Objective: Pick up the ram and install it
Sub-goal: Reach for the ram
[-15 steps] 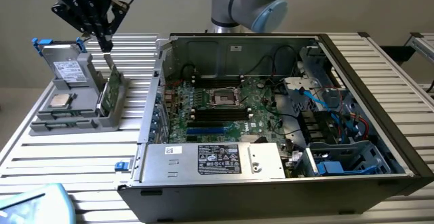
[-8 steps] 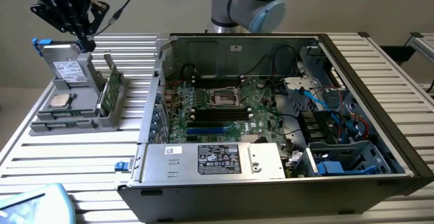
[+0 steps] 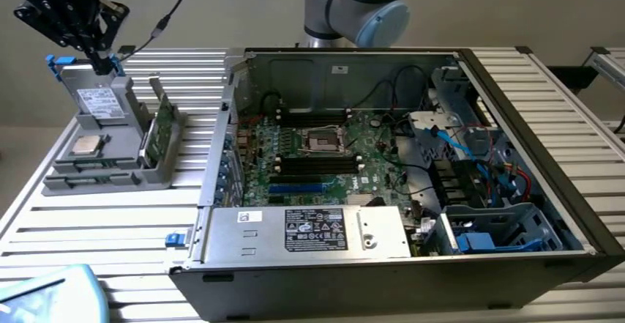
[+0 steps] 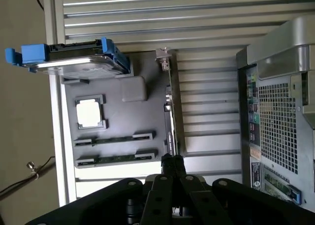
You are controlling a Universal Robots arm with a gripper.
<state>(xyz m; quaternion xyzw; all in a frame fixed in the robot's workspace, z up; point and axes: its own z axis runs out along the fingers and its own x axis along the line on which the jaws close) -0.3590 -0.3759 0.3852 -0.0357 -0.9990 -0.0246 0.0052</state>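
**Exterior view.** Your claw point(image 3: 102, 64) hangs at eleven o'clock in the scene, its fingertips just above the hard drive point(image 3: 98, 103) propped on the grey holder point(image 3: 58, 185). The ram point(image 3: 90, 168) stands on edge in slots at the holder's six o'clock end, just beyond the processor point(image 3: 86, 145). A green card point(image 3: 156, 129) stands on edge along the holder's three o'clock side. At three o'clock of the holder, the open computer case point(image 3: 391, 294) sits on the slatted table point(image 3: 98, 228), motherboard point(image 3: 323, 154) exposed.

**Wrist view.** Your claw point(image 4: 172, 160) has its fingers pressed together and grips nothing. It points beside the end of the green card point(image 4: 171, 112). The ram point(image 4: 114, 138), two sticks side by side, rests in its slots between the processor point(image 4: 90, 112) and the claw.
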